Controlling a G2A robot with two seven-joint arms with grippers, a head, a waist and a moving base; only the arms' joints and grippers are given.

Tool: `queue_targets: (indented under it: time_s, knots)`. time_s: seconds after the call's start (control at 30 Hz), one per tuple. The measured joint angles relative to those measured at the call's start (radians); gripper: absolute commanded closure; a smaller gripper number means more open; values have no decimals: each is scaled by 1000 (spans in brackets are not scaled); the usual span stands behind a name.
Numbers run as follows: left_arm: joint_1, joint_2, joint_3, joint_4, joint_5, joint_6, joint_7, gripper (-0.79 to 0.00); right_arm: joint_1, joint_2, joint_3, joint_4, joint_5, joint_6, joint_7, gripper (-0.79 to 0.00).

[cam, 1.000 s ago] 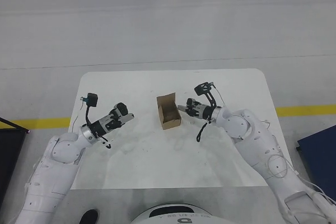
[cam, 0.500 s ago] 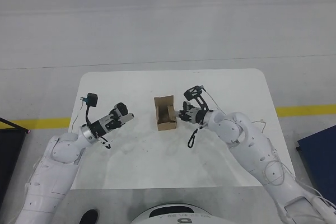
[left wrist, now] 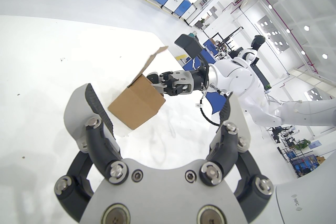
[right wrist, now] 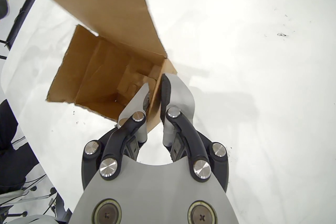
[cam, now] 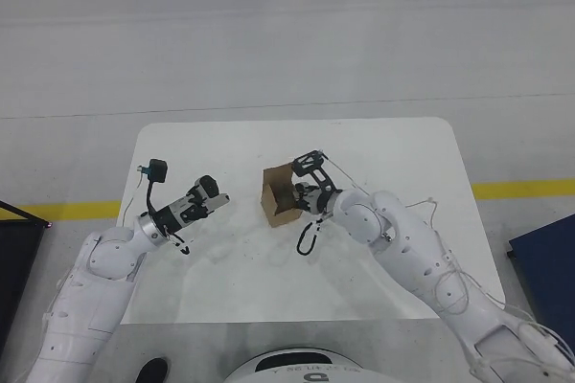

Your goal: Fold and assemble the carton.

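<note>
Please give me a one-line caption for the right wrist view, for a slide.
Right claw shut on one wall of the open brown carton on the white table.

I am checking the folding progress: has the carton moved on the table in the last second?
Yes. The carton has slid slightly toward the table's left edge.
</note>
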Motion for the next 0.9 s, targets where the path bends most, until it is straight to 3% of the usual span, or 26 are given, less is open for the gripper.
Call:
queue_targets:
  time_s: [0.27,0.3,0.33,0.37,0.4,0.47,0.63,0.83,0.87,0.9]
  knots:
    - [0,0,0,0,0,0,0,-785,-190,34,89,-256,-239,293,3,0]
    - [0,0,0,0,0,0,0,-785,-232,41,118,-291,-242,317,7,-92]
    - [0,0,0,0,0,0,0,-785,-261,46,140,-315,-234,323,9,-311]
    - [0,0,0,0,0,0,0,-785,-289,50,164,-336,-216,318,9,-659]
    - [0,0,0,0,0,0,0,-785,-324,55,196,-358,-181,297,3,-785]
    - [0,0,0,0,0,0,0,-785,-374,62,245,-378,-114,241,-20,-785]
    - [0,0,0,0,0,0,0,-785,-489,83,392,-359,91,-20,-109,-785]
    - [-5,2,-6,-15,20,11,-4,-785,-585,102,536,-330,207,-277,-232,-785]
    - [-7,4,-9,-34,52,22,-9,-751,-591,104,552,-323,216,-317,-249,-785]
    - [-5,6,-4,-64,125,41,-19,-619,-599,106,568,-309,227,-364,-269,-785]
